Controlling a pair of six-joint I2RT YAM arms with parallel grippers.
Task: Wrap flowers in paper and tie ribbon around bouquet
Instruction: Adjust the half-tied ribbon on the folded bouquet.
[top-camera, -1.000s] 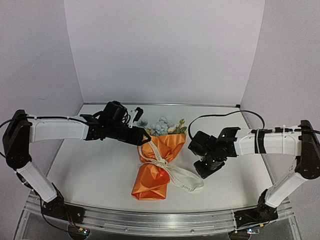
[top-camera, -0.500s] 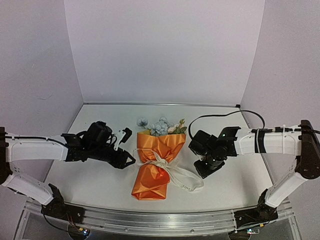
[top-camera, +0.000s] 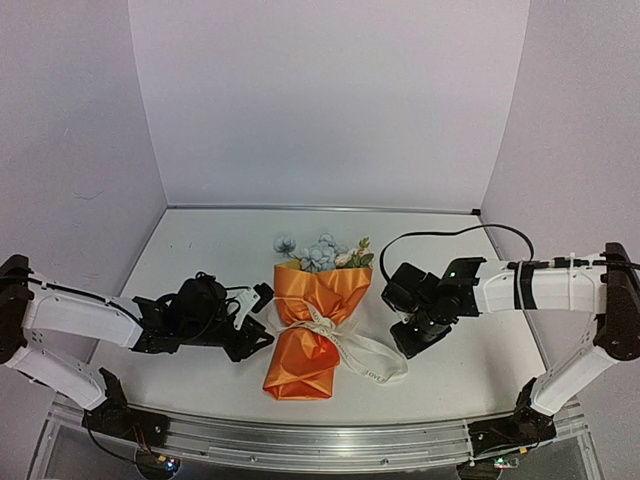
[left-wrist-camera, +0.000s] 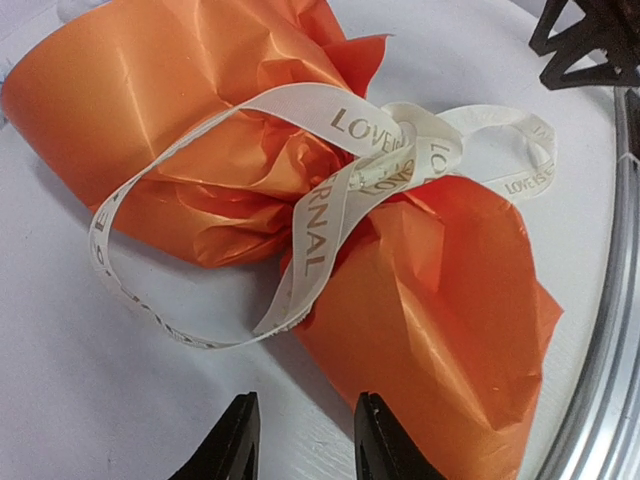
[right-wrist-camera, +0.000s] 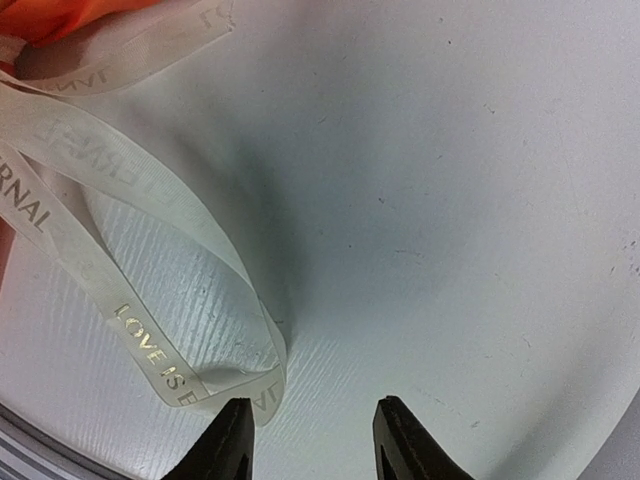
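**Tied bouquet at mid-counter, both tools empty**

At the middle of the flat white counter (top-camera: 190, 250): the bouquet (top-camera: 318, 298), a cone of crinkly bright orange paper (top-camera: 300, 368) pinched at its waist, lying flat with the wide end toward the pale back wall (top-camera: 320, 100). Out of that wide end, a small bunch of artificial flowers (top-camera: 322, 252) in pale blue, white and pink. Around the pinch, a narrow cream-white fabric ribbon (top-camera: 325, 327) with printed lettering, knotted, one loose loop trailing over the counter to the right of the paper's lower half. In the left wrist view, a second slack loop on the side of the paper nearest that camera, lying on the counter.

To the left of the bouquet, low over the counter, the left tool (left-wrist-camera: 305, 445): black fingers a narrow gap apart, nothing between them, pointed at the orange paper and just short of it.

To the right, the right tool (right-wrist-camera: 315, 445): fingers parted to a moderate gap, gripping nothing, over bare counter right beside the end of the trailing ribbon loop. Contact with the ribbon not clear.

Along the near edge, a metal rail (top-camera: 320, 440) carrying both arm bases.
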